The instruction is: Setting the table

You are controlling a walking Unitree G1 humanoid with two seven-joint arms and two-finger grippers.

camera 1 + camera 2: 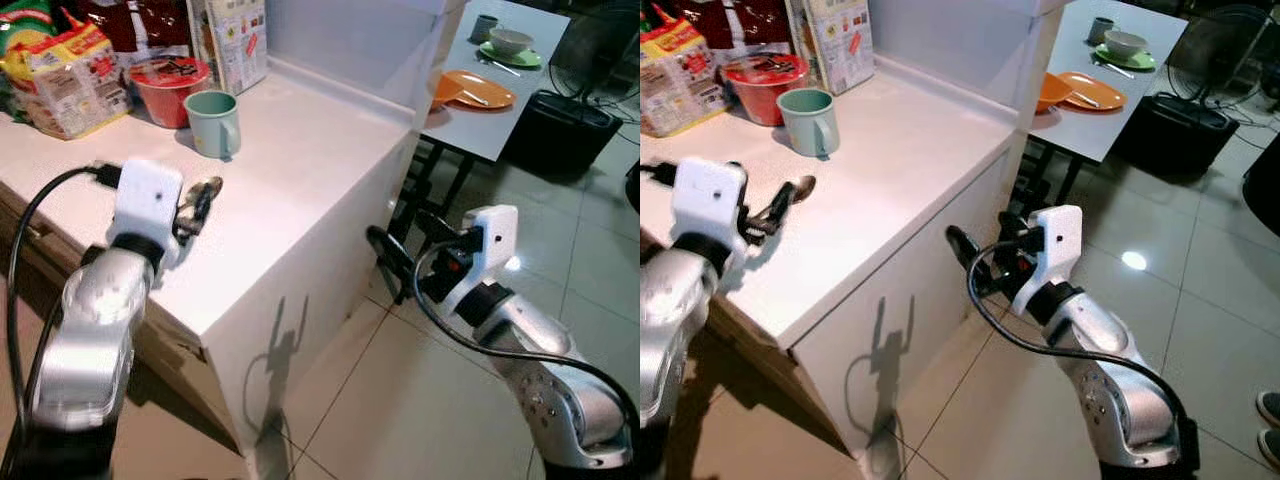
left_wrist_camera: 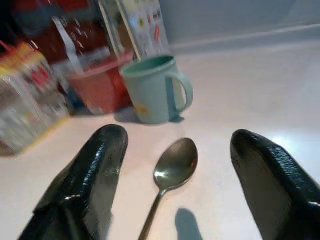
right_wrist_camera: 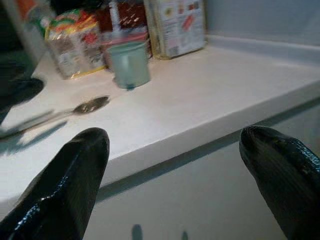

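A metal spoon (image 2: 172,170) lies flat on the white counter (image 1: 300,190), bowl up and shiny, its rounded end pointing toward a pale green mug (image 1: 213,123). Its handle runs back between the spread fingers of the left gripper (image 2: 175,200), which hovers just over the counter without touching the spoon; the handle's end is cut off at the edge of the left wrist view. Behind the mug stand a red bowl (image 1: 168,88), a yellow food packet (image 1: 65,80) and a printed carton (image 1: 232,40), all blurred in the wrist views.

The right gripper (image 3: 185,170) hangs beside the counter's right side, its fingers wide apart and holding nothing. Beyond the counter, a grey table (image 1: 505,85) carries an orange plate (image 1: 478,90), and a bowl on a green plate (image 1: 510,47), too small to make out in detail.
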